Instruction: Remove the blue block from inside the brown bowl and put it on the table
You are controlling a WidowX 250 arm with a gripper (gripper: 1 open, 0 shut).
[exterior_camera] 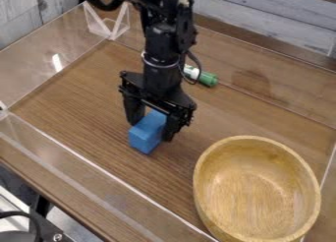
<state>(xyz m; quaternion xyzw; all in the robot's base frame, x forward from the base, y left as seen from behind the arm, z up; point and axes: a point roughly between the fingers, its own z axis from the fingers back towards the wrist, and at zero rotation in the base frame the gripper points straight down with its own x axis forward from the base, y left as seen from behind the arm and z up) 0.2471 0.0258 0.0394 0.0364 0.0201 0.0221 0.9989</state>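
Dark table [79, 108], blue block [145, 136] half hidden between spread-apart pincer [156, 121] jaws.
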